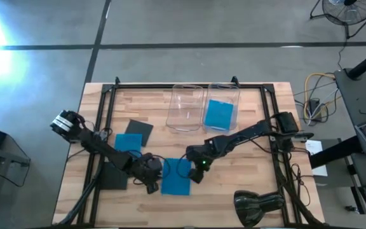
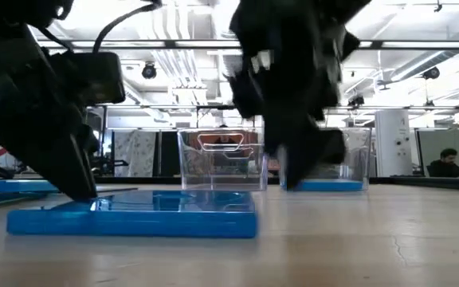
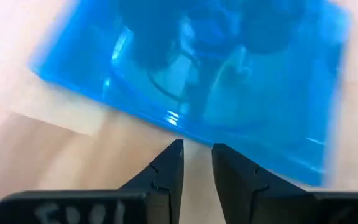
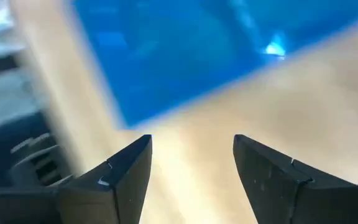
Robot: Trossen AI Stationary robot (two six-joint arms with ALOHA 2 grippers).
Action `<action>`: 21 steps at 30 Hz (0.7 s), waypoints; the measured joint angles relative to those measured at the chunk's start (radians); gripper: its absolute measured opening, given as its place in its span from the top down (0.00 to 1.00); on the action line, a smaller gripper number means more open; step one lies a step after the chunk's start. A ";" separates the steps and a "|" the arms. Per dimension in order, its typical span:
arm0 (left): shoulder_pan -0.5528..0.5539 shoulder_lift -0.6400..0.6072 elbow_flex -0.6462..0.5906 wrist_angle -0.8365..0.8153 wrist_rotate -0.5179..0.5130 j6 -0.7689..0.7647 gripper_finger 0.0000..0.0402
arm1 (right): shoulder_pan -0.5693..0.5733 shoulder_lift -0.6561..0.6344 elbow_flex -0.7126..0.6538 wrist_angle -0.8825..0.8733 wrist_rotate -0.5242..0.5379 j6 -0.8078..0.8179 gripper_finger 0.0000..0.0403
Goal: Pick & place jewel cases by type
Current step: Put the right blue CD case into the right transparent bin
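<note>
Blue jewel case (image 1: 176, 176), flat, slightly askew

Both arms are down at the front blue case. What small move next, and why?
Probably ease the right tool forward to straddle the blue case edge. Its fingers are open, with that edge just ahead of them. The left tool is nearly shut at the opposite edge, seemingly bracing. One blue case already lies in the right bin.

One jewel case (image 1: 219, 114) in right bin (image 1: 223, 93); others on table (image 1: 246, 159).

Blue cases (image 1: 176, 177) (image 1: 128, 142) flat on table — one (image 1: 218, 114) binned (black (image 1: 137, 129) (image 1: 114, 177) loose).
</note>
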State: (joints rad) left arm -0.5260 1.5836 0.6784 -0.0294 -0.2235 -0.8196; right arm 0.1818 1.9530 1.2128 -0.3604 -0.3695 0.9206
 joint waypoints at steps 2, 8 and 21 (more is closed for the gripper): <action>-0.011 0.001 -0.007 0.020 0.021 -0.022 0.84 | 0.003 0.003 -0.032 0.017 0.040 0.110 0.46; -0.016 0.093 -0.014 0.092 0.067 -0.016 0.84 | 0.042 0.038 -0.142 0.346 0.121 0.475 0.46; -0.030 0.217 0.010 0.159 0.239 0.113 0.84 | 0.067 0.024 -0.056 0.394 0.193 0.373 0.46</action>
State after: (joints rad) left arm -0.5555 1.8008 0.6882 0.1293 0.0158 -0.7069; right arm 0.2483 1.9774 1.1569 0.0332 -0.1761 1.2938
